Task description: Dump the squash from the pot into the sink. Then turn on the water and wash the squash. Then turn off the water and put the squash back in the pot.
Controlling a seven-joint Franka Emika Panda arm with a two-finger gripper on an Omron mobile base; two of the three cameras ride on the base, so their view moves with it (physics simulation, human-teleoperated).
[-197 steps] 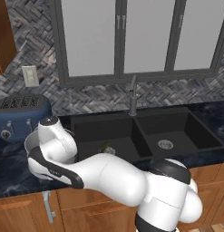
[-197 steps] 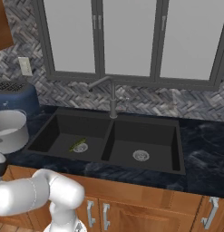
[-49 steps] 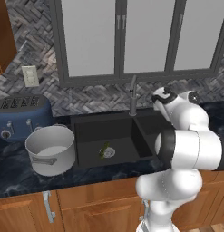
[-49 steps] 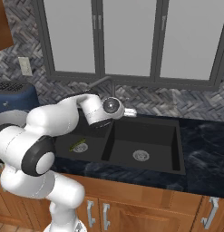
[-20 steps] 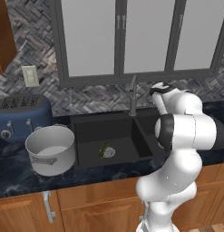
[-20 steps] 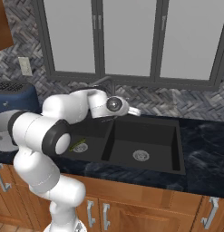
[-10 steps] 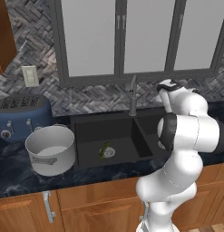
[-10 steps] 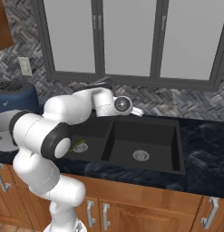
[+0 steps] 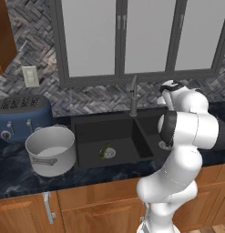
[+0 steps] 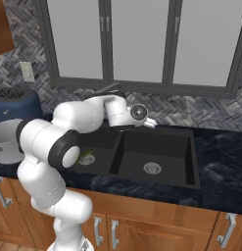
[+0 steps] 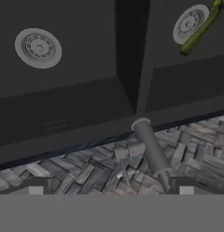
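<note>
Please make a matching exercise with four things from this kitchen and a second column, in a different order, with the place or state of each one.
Things:
1. squash
2. pot
3. toaster
4. faucet

Places or states:
A. upright behind the sink
B. on the counter, empty
C. lying by a basin drain
D. blue, against the wall

Pairs: 1-C, 2-B, 3-D, 4-A

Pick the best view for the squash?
Hand view: the squash shows large by a drain, though cut off at the picture's edge. Left base view shows it small in the sink; in the right base view the arm hides a little of it.
</note>
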